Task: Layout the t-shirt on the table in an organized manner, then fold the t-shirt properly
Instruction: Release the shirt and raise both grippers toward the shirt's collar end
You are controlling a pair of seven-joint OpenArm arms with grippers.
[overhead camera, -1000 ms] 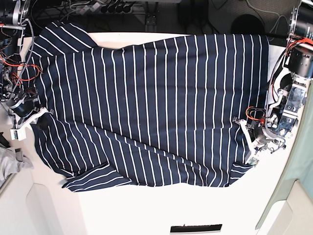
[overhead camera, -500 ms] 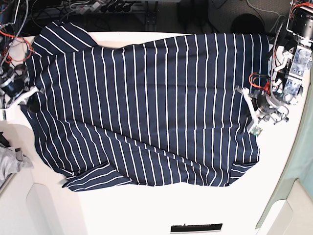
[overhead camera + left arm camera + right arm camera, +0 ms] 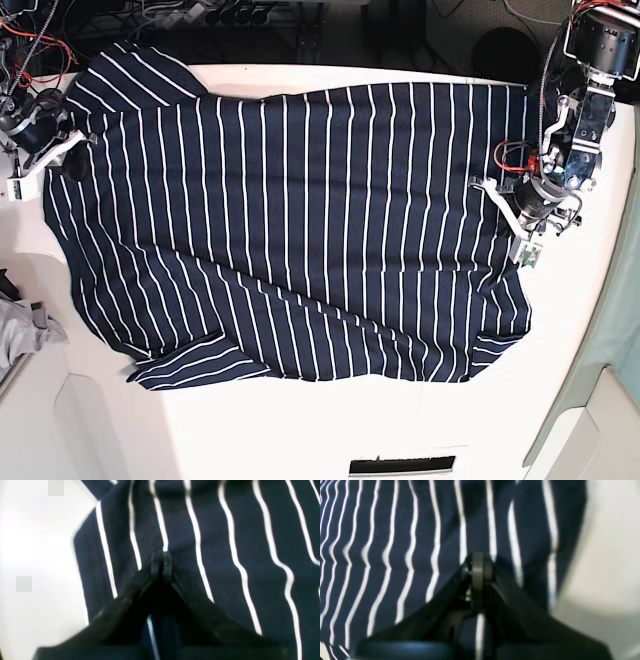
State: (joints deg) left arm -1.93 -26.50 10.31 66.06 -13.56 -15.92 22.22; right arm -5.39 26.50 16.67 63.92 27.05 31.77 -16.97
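The navy t-shirt (image 3: 300, 220) with thin white stripes lies spread across the white table (image 3: 300, 430), its near hem folded over at the lower left. My left gripper (image 3: 512, 222) is shut, pinching the shirt's right edge. Its closed tips (image 3: 161, 563) press into striped fabric (image 3: 225, 542) next to bare table (image 3: 37, 555). My right gripper (image 3: 62, 152) is shut on the shirt's left edge near the sleeve. In the right wrist view its tips (image 3: 478, 566) grip cloth (image 3: 395, 542) beside the table (image 3: 607, 555).
A small grey cloth (image 3: 20, 330) lies at the table's left edge. A dark slot (image 3: 400, 465) sits in the front rim. Cables and power strips (image 3: 200, 15) crowd the area behind the table. A teal panel (image 3: 620, 330) stands at the right.
Both grippers have moved toward the far side of the table, pulling the shirt's side edges with them. The fabric between them lies flatter.
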